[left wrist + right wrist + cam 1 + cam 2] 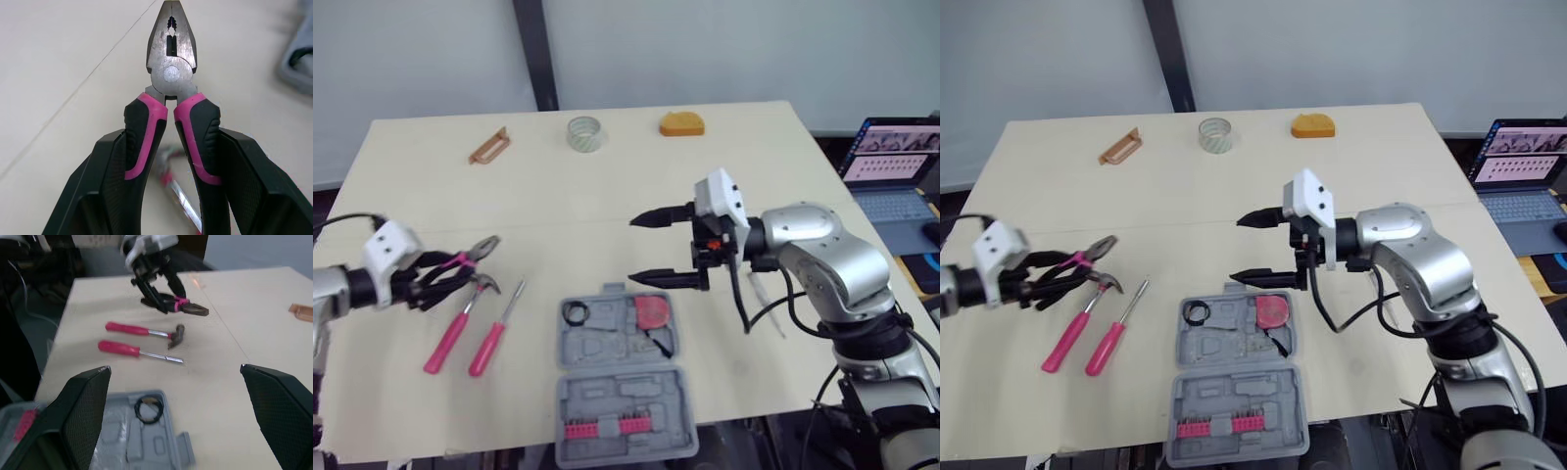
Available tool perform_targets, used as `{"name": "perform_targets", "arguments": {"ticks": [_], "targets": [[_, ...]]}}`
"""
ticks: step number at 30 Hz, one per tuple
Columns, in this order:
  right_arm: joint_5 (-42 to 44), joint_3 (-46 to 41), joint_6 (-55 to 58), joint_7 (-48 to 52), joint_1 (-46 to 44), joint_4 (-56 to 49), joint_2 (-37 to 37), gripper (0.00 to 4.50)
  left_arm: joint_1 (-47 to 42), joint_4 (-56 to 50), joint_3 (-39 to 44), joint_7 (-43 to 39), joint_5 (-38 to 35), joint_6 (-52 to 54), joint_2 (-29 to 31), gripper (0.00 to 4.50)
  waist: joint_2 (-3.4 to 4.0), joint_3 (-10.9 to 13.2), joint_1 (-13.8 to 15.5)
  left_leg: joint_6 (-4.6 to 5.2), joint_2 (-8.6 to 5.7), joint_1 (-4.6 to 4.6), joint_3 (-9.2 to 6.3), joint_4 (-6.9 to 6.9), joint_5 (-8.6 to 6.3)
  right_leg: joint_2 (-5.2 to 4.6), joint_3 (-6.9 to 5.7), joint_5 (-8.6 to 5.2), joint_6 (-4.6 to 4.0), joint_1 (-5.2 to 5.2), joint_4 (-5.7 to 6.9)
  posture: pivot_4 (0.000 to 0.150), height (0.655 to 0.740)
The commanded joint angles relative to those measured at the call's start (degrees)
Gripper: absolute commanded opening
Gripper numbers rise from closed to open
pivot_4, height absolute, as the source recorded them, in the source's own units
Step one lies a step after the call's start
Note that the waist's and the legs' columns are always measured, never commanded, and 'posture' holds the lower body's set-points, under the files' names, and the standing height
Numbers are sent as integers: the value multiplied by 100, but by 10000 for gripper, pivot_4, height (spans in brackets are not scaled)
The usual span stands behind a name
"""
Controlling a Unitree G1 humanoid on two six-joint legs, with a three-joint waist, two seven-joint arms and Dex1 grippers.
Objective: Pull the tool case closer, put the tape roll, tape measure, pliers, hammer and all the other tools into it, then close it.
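My L gripper (438, 274) clamps pliers (475, 252) near counter's (607, 186) left edge; R gripper (638, 250) gapes wide by open tool case (607, 343).

Head eyes look down over the table (607, 186); both low wrist cameras also catch the pliers (171, 49).

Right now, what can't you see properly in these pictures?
- Left wrist view: a blurred tool, mostly hidden by the pliers and left hand; hammer or screwdriver, unclear.
- Same view: the case, cut by the edge.
- Left eye view: the laptop, cut by the edge.
- Left eye view: pink bits in the case, too small.
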Motion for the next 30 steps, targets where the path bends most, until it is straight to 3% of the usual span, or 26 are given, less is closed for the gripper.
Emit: {"name": "perform_targets", "arguments": {"ticks": [1,12,30], "targets": [[-436,296,-69,28,-342,117,1,45000,-482,-615,-664,-394,74,246,-98,23775,0,0,-34,0,0,0,2,-1,0,1,0,0,0,-2,0,1500,7400],[-1449,1552,841,-133,-1064,549,479,45000,-1879,-855,-2253,-821,770,663,-866,23775,2,1,-131,0,0,-19,-2,2,0,2,-5,0,0,-11,-1,1500,7400],[-2038,1984,1120,-292,-1238,1134,1232,45000,-2013,-1187,-2365,-545,1194,793,-1077,23775,2,1,-124,1,0,-71,-33,46,0,2,-19,0,0,-33,4,1500,7400]]}}
